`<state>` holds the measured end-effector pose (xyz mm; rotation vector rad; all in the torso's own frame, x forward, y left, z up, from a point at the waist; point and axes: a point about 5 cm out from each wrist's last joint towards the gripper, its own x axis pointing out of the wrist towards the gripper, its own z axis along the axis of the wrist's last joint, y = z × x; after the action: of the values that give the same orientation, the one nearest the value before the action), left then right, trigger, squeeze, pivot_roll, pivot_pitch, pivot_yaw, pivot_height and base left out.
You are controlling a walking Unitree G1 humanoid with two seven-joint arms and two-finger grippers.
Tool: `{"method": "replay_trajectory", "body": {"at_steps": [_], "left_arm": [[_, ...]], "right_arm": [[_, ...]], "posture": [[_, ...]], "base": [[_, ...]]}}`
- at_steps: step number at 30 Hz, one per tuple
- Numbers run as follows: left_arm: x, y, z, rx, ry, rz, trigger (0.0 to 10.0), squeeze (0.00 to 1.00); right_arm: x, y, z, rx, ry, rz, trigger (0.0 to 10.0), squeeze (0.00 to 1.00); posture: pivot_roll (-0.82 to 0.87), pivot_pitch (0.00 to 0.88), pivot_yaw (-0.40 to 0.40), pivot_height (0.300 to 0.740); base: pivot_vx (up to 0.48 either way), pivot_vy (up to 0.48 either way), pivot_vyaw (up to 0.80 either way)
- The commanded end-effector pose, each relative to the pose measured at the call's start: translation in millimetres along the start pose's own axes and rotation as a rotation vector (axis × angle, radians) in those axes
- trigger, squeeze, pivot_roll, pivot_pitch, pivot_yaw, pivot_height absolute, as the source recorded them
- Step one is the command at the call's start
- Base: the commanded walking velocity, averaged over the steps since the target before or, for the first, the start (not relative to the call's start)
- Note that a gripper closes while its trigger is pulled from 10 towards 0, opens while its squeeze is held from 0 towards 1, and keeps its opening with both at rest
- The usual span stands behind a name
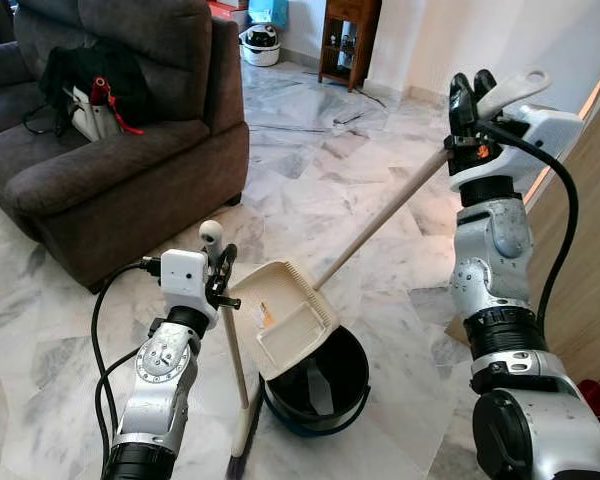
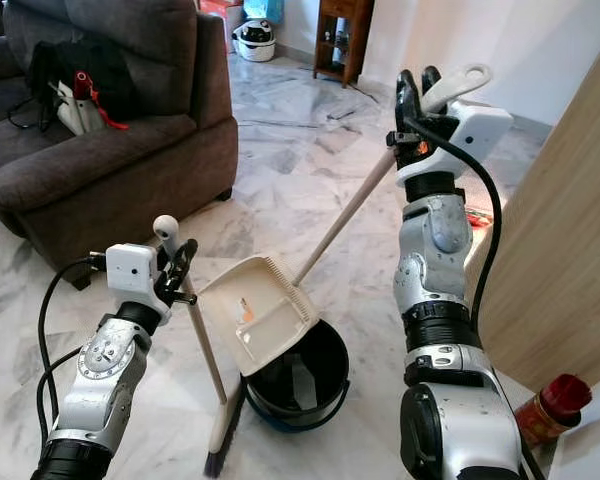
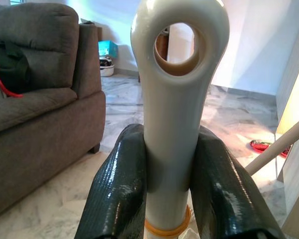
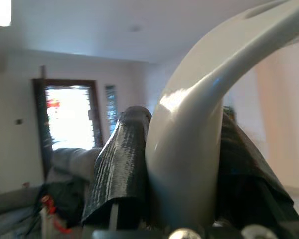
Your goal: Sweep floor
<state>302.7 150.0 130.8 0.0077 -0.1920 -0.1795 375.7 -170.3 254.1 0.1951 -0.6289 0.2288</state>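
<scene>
Late in the job, by the look of it! The right hand [image 1: 473,88] is clenched around the top of the dustpan handle [image 1: 380,218], raised high, and the cream dustpan [image 1: 285,313] hangs tilted right over the mouth of the black bin [image 1: 325,388], its lower edge at the rim. A small orange sticker is stuck to the pan; whether anything has dropped into the bin, I cannot tell. So the emptying looks under way, not finished.

Down on the other side, the left hand [image 2: 178,262] grasps the broom [image 2: 205,352] near its looped end, both fingers [image 3: 118,191] pressed against the pale stick, with the bristles resting on the marble floor [image 1: 310,175] just beside the bin.

The count: one broom, one dustpan, one bin, two hands, both occupied. The visible floor shows no obvious litter, so my judgement is that little remains beyond tipping out the pan.
</scene>
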Motion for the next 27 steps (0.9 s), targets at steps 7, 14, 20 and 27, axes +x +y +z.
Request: {"method": "replay_trajectory", "body": {"at_steps": [7,14,20,27], "left_arm": [[2.9,-4.1,15,-0.011,-0.075,-0.021,10.0,0.00],[2.6,-4.5,14,-0.011,-0.073,-0.022,10.0,0.00],[2.6,-4.2,14,-0.010,-0.072,-0.021,10.0,0.00],[2.8,-4.3,14,-0.010,-0.074,-0.020,10.0,0.00]], "right_arm": [[7.2,13.0,16,0.019,-0.097,0.113,10.0,0.00],[7.0,18.8,14,0.027,-0.081,0.187,10.0,0.00],[4.9,29.1,14,0.057,-0.062,0.309,10.0,0.00],[2.2,30.9,13,0.065,-0.052,0.354,10.0,0.00]], "posture": [[0.12,0.000,-0.042,0.740],[0.12,0.000,-0.043,0.740],[0.11,0.000,-0.043,0.740],[0.11,0.000,-0.044,0.740]], "base": [[0.000,0.000,0.00],[0.000,0.000,0.00],[0.000,0.000,0.00],[0.000,0.000,0.00]]}}
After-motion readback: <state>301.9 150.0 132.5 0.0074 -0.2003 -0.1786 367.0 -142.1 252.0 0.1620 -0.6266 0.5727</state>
